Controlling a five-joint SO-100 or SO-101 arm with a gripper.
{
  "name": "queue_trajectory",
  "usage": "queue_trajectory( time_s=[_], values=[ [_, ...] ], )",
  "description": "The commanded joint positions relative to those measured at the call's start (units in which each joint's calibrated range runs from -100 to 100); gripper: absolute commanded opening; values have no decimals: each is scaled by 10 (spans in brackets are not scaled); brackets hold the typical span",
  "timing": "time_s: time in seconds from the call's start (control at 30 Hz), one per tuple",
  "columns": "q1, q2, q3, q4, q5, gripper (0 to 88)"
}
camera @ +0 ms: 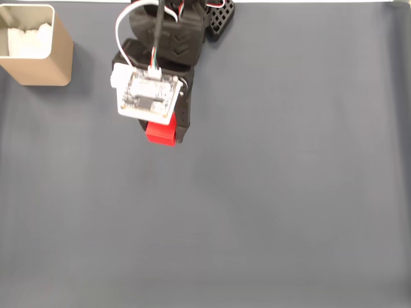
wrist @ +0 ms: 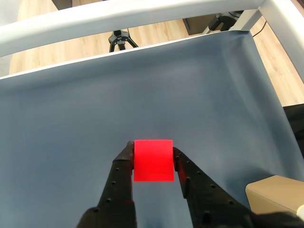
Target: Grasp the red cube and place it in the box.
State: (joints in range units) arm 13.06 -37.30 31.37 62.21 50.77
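A smooth grey-blue mat (camera: 289,192) covers the desk; in the wrist view a white frame bar (wrist: 133,14) crosses above its far edge, with wooden floor (wrist: 156,35) and a small black tripod (wrist: 118,39) beyond.

Nearest the wrist camera, the black two-finger gripper (wrist: 153,154) is closed on the small bright red matte cube (wrist: 153,160). One textured finger (wrist: 124,166) presses each side face, so the cube sits square between them with its top face showing. It appears lifted clear of the mat, which would let it travel without dragging, though the height is hard to judge.

In the fixed view from above, the gripper (camera: 168,138) hangs near the desk's top edge, left of the middle, under a white circuit board (camera: 148,97) with wires; the cube (camera: 160,133) peeks out just below that board.

Farther off, the tall beige square box with rounded corners (camera: 54,54) stands upright in the desk's top-left corner, well apart from the cube, its mouth open upward. Something white (camera: 29,40) lies inside. In the wrist view a corner of the box (wrist: 273,192) shows at lower right.

The grasp looks done; the carry to the box seems to remain.
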Motion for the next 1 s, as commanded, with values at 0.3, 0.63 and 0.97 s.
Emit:
queue_trajectory(
  time_s=[0.3,0.63,0.97],
  values=[
    [108,-2,-106,34,-8,0],
    [205,4,-175,75,-18,0],
    [298,-1,-174,76,-29,0]
  ],
)
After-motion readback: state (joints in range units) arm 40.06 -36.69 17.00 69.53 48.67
